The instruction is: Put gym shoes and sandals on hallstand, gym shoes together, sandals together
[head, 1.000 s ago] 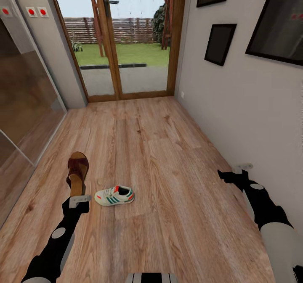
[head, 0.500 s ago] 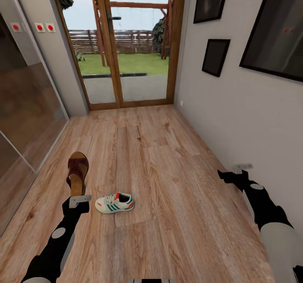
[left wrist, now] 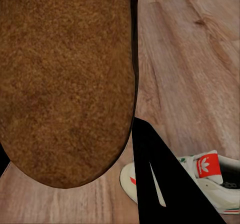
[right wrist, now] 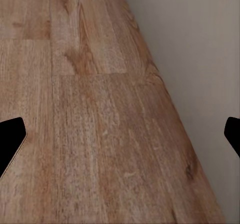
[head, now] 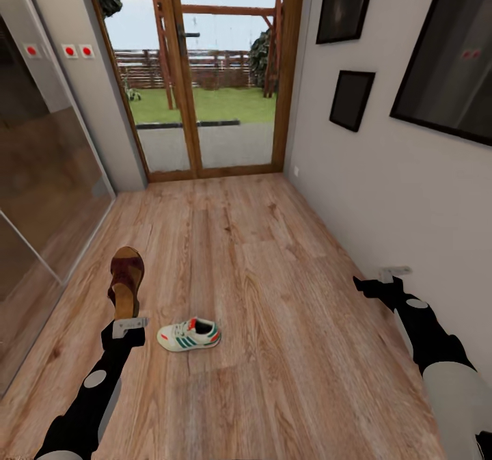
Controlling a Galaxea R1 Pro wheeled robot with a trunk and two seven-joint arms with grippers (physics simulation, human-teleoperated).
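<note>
Near left, our left tool (head: 128, 326) is clamped on a brown sandal (head: 126, 279), carried clear of the corridor floor (head: 273, 350). One gym shoe (head: 188, 335) lies beside it. Our right tool (head: 383, 279) hangs spread wide, empty. Next we judge: find the hallstand, beyond these views.

Brown sandal (head: 127, 279) held aloft; white sneaker (head: 188, 335) lies on floor (head: 273, 275).

Sandal (head: 126, 279): held at its near end in the left gripper (head: 129, 325), extended forward above the corridor floor (head: 273, 296).
Gym shoe (head: 189, 335): laid on the floor just right of the left gripper.
Right gripper (head: 383, 275): placed well right, beside the wall (head: 383, 193).
Glass door (head: 205, 70): set at the corridor's far end.
Picture frames (head: 350, 99): hung on the right wall.
</note>
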